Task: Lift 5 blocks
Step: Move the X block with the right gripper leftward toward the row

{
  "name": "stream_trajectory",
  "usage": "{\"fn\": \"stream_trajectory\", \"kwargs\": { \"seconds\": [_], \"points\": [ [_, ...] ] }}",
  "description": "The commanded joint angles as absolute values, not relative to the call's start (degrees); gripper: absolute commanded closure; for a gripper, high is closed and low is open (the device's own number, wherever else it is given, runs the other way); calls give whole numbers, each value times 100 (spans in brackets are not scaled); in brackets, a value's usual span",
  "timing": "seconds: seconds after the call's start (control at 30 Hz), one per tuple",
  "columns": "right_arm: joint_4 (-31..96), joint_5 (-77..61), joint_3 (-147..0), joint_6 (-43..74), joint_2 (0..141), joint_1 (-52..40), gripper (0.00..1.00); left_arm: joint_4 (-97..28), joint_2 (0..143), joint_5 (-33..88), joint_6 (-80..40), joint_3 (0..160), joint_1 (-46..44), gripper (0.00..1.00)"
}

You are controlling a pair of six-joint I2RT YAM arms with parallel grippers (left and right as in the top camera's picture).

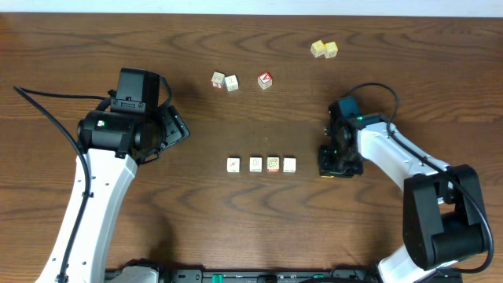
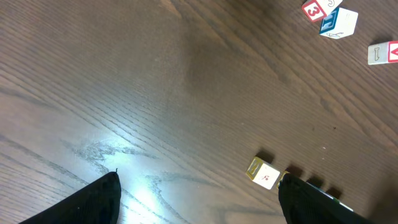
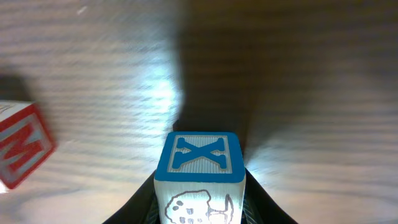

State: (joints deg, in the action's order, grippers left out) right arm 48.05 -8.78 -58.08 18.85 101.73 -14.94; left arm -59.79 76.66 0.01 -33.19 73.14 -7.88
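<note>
Several cream alphabet blocks lie in a row (image 1: 255,163) at the table's middle. My right gripper (image 1: 338,163) stands low just right of that row and hides its block from above. In the right wrist view my right gripper (image 3: 200,193) is shut on a cream block (image 3: 199,158) with a blue X face and an animal drawing. A red M face of a neighbouring block (image 3: 18,149) shows at the left. My left gripper (image 1: 179,128) hangs open and empty, left of the row. In the left wrist view its fingers (image 2: 87,202) stand wide, with the row's end block (image 2: 264,173) by the right one.
Two more printed blocks (image 1: 224,81) and a red-faced cube (image 1: 265,79) sit further back. Two plain yellow cubes (image 1: 324,49) lie at the back right. The same far blocks (image 2: 329,15) show at the top right of the left wrist view.
</note>
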Motion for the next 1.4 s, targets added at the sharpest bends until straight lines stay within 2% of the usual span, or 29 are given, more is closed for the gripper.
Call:
{"fn": "stream_trajectory", "kwargs": {
  "seconds": [0.0,0.33,0.77,1.03,1.37],
  "points": [
    [4856,-1461,-5791,2523,10191,-1699,76,-5996,7666,-71,-3310,7323,-768,19],
    [4469,-1485,-5791,2674,10191,-1970,75,-5996,7666,-71,-3310,7323,-768,19],
    [4224,-596,-5791,2486,10191,-2200,74,-5996,7666,-71,-3310,7323,-768,19],
    [4040,-576,-5791,2576,10191,-2488,72,-5996,7666,-71,-3310,7323,-768,19],
    [4217,-434,-5791,2808,10191,-2528,72,-5996,7666,-71,-3310,7323,-768,19]
  ]
}}
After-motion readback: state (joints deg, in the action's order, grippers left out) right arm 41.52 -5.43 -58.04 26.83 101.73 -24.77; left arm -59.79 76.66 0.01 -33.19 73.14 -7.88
